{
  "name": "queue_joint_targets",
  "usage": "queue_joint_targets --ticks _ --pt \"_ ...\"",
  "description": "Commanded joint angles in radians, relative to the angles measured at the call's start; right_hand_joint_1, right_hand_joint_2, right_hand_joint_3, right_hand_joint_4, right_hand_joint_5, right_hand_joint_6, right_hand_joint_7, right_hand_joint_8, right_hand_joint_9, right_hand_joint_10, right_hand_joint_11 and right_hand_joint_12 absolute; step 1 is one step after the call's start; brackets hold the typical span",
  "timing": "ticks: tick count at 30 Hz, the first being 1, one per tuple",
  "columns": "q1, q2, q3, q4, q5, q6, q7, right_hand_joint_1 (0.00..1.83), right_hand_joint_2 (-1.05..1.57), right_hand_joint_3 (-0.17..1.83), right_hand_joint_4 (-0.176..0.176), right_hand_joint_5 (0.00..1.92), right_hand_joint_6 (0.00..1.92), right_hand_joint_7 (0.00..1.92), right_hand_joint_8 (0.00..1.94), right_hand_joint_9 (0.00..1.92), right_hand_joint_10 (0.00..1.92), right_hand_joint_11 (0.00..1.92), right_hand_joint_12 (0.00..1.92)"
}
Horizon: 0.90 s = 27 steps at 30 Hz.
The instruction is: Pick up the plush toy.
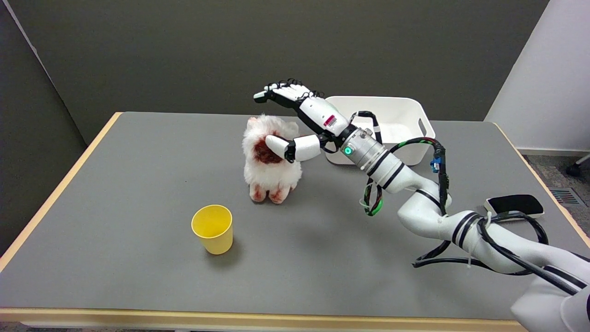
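Beside the plush toy (269,159), seen from the head view, my right hand (299,122) hangs spread and holding nothing. My fingers (281,92) stretch out flat above and just behind the toy's head, while my thumb (279,146) reaches low toward the toy's dark reddish face and looks to be touching its fur or very nearly so; I cannot tell which. Nothing is gripped yet.

The plush toy stands upright on the grey counter (115,193), white and fluffy, with reddish feet. Nearer the camera than the toy and a little to its left in the picture stands a yellow cup (213,229), upright and open-mouthed, apart from the toy. Behind the toy and to its right in the picture sits a white plastic bin (392,120), partly hidden by my wrist. Far to the toy's right, near the counter's edge, lies a flat black and white object (514,205) I cannot identify.

I judge this to be the approach, with the grasp just about to begin. Next I would need to bring my fingers down over the toy's head and back, close them against the thumb so the soft body is squeezed firmly, and only then lift. Fur compresses, so a shallow pinch could slip, and a sideways nudge could topple the toy toward the cup.
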Motion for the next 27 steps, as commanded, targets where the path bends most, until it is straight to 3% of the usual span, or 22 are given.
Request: queue_joint_targets --ticks 1,11,18,27 --pt "0.096 -0.039 -0.059 -0.223 0.026 -0.110 0.003 0.42 0.61 0.86 0.114 0.25 0.48 0.21 0.24 0.03 0.47 0.00 0.71" --pt "0.106 -0.059 -0.089 -0.270 0.027 -0.107 0.026 0.41 0.57 0.97 0.111 0.22 0.55 0.18 0.33 0.03 0.50 0.00 0.83" --pt "0.101 -0.058 -0.091 -0.222 0.016 -0.093 0.026 0.46 0.62 0.89 0.109 0.24 0.48 0.23 0.27 0.11 0.56 0.00 1.14" --pt "0.096 -0.048 -0.091 -0.189 0.013 -0.068 0.026 0.49 0.61 0.93 0.104 0.23 0.49 0.25 0.30 0.17 0.64 0.04 1.21"
